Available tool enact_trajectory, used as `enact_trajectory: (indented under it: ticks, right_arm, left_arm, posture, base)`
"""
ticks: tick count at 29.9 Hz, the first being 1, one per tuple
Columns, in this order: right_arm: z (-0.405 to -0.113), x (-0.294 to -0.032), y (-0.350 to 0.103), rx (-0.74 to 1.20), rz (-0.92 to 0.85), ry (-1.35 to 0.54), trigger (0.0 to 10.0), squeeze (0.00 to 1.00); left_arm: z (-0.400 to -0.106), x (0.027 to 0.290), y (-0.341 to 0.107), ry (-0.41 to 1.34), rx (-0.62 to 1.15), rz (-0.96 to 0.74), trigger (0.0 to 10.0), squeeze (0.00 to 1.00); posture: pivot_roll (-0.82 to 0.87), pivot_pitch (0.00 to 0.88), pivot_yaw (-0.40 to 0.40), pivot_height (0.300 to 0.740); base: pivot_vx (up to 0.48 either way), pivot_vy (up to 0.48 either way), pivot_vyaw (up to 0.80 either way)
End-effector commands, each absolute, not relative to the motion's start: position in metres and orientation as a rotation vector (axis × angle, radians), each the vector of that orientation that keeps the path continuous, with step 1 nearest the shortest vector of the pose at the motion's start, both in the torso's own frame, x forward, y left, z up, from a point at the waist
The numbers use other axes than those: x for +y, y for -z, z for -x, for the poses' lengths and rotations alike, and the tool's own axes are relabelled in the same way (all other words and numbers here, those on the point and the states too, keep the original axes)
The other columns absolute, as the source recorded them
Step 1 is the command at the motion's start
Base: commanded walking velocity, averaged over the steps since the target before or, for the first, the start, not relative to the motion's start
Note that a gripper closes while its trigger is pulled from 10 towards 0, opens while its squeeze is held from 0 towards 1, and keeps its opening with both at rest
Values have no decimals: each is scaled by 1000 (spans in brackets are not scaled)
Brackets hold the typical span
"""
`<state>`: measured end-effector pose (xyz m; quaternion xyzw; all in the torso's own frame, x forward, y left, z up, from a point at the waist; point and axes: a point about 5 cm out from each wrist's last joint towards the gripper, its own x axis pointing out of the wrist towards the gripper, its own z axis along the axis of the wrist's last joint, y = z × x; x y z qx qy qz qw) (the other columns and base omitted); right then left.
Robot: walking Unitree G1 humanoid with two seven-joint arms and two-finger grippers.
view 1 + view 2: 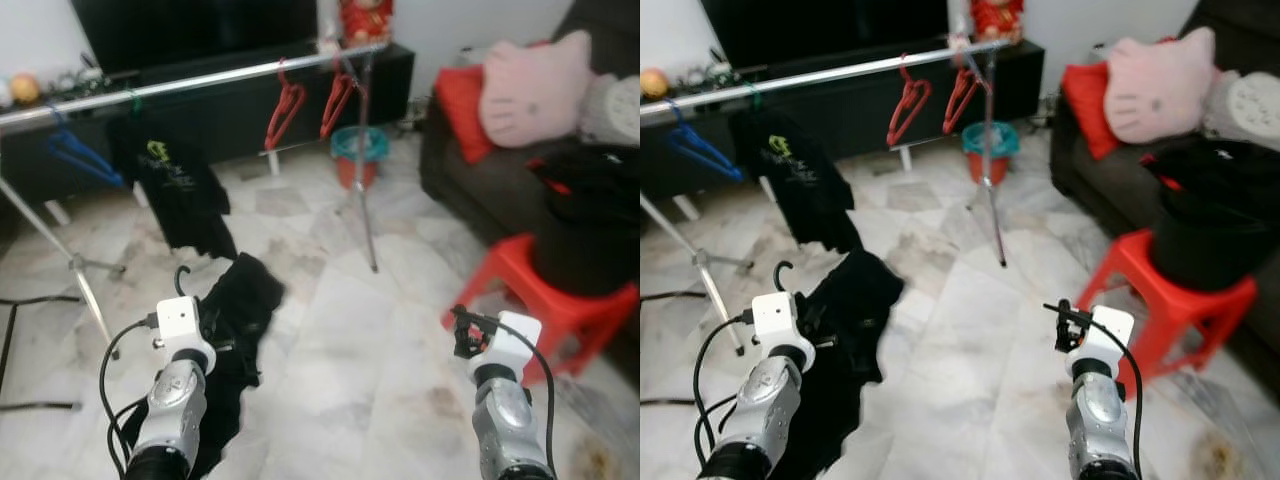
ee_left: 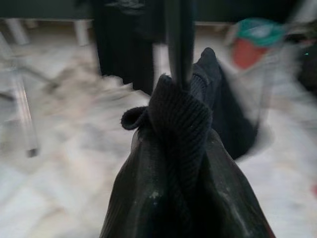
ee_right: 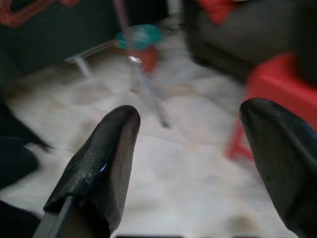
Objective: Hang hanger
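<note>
Left wrist: pincer (image 2: 181, 148) seemingly around garment (image 1: 240, 300).

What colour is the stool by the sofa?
Red. The stool shows best in the right eye view, with black cloth piled on top.

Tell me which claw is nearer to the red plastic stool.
Right. The right claw hangs open just beside the red plastic stool. The left claw, shut on a hanger carrying a black garment, is on the far side from it.
</note>
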<state>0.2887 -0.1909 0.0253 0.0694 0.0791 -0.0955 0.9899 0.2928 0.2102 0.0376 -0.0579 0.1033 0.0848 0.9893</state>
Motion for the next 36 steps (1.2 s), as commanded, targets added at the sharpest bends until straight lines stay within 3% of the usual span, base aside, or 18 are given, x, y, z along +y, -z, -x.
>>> enact_trajectory:
  ticks: [1,7,20,36]
  right_arm:
    - [-284,-195,-21,171,-121,196,10000,0]
    - [-284,-194,-21,170,-123,194,10000,0]
    - [-283,-196,-19,176,-139,222,10000,0]
    - [-287,-199,-23,173,-133,225,10000,0]
  left_arm:
    - [-299,207,-46,-161,174,98,10000,0]
    - [-300,205,-46,-158,174,103,10000,0]
    - [-303,202,-44,-144,188,105,10000,0]
    - [-298,215,-35,-284,248,72,10000,0]
  posture:
    - [-129,0,69,740]
    - [-132,0,68,740]
    - [-144,0,76,740]
    - [-132,0,64,740]
  base:
    - [442,0,581]
    - [460,0,617]
    - [480,0,0]
    - [480,0,0]
